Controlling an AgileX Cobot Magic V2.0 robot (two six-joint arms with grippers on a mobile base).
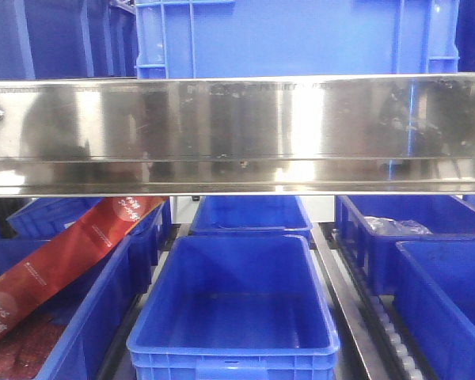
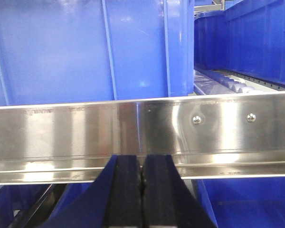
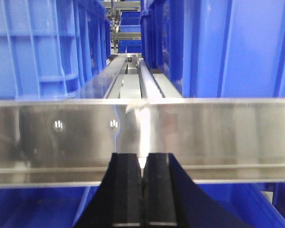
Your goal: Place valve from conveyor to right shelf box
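Note:
The valve and the conveyor are out of view in all three views. My left gripper (image 2: 141, 164) is shut, its black pads pressed together with nothing between them, facing a steel shelf rail (image 2: 142, 137). My right gripper (image 3: 142, 164) is also shut and empty, in front of the same kind of rail (image 3: 204, 133). Neither gripper appears in the front view. On the lower shelf level at the right stand blue boxes (image 1: 451, 293); the one behind (image 1: 412, 226) holds a clear plastic bag (image 1: 396, 226).
A shiny steel rail (image 1: 237, 134) crosses the front view. Large blue crates (image 1: 293, 39) stand above it. Below sit an empty blue box (image 1: 233, 317) in the middle, another (image 1: 249, 215) behind it, and left boxes under a red banner (image 1: 63, 257). Roller tracks (image 1: 396, 340) run between boxes.

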